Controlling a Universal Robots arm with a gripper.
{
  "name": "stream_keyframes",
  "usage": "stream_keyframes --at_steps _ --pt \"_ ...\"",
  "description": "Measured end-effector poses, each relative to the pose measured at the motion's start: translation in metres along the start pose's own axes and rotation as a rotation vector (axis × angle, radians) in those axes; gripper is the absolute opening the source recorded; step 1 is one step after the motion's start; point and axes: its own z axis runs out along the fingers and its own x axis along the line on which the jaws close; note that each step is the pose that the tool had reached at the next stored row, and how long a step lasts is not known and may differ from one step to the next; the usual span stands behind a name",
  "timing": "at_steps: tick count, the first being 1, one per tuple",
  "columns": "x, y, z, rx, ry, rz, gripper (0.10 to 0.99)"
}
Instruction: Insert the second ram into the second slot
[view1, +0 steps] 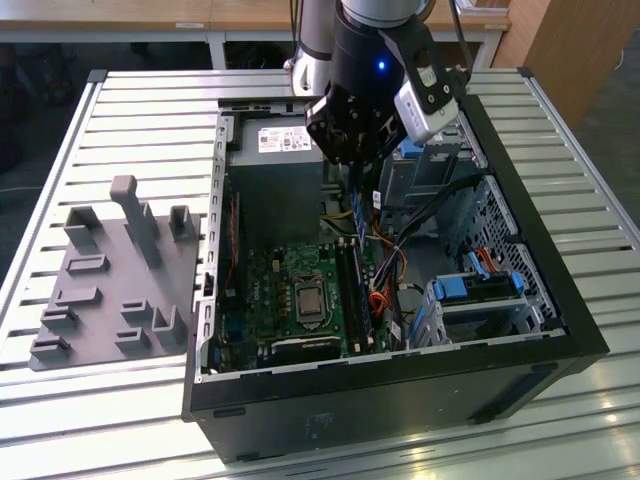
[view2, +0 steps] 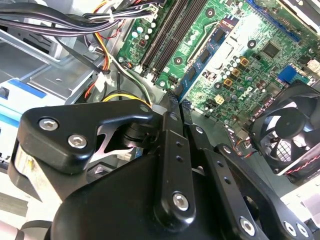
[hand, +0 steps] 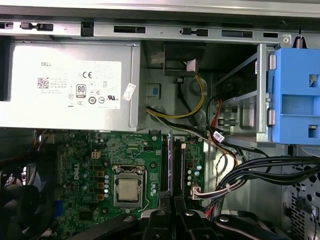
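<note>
gripper: over the open computer case, above the motherboard; fingers pressed together, pinching a thin board edge.
ram stick: in the pinch, hanging edge-down under the fingers in the exterior view. It sits above the memory slots and looks apart from them.
memory slots: black parallel rows beside the processor socket, running in line with the fingertips in the first wrist view.
stage: lining up over the slot, not seated, by my read.
do it well: keep the stick upright with its long edge parallel to the slot and centred on one row. Push straight down, both ends even.
risk: cables lie just beside the slots and could snag; a skewed stick could jam.
unclear: which row is free, and whether the latches are open.
</note>
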Motion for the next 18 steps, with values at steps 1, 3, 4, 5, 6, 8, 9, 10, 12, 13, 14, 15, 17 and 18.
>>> stream_keyframes --at_steps 1,3,4,5,6,8,9,10,12,13,14,15,17,18 --pt "0.0 0.0 0.0003 0.0 0.0 0.0 0.137" --pt "0.0 0.0 0.0007 0.0 0.0 0.0 0.137" --pt "0.0 0.0 0.001 0.0 0.0 0.0 0.137" --pt "0.0 0.0 0.0012 0.0 0.0 0.0 0.137" --pt "0.0 0.0 0.0014 0.0 0.0 0.0 0.137" --pt "0.0 -0.0001 0.0019 0.0 0.0 0.0 0.137" --pt "0.0 -0.0001 0.0021 0.0 0.0 0.0 0.137" --pt "0.0 -0.0001 0.0025 0.0 0.0 0.0 0.137" --pt "0.0001 -0.0002 0.0035 0.0 0.0 0.0 0.137" --pt "0.0001 -0.0003 0.0042 0.0 0.0 0.0 0.137" --pt "0.0001 -0.0004 0.0049 0.0 0.0 0.0 0.137" --pt "0.0001 -0.0006 0.0055 0.0 0.0 0.0 0.137" --pt "0.0001 -0.0015 0.0063 0.001 0.0001 0.0 0.137" --pt "0.0001 -0.0024 0.0068 0.001 0.0 0.0 0.137"
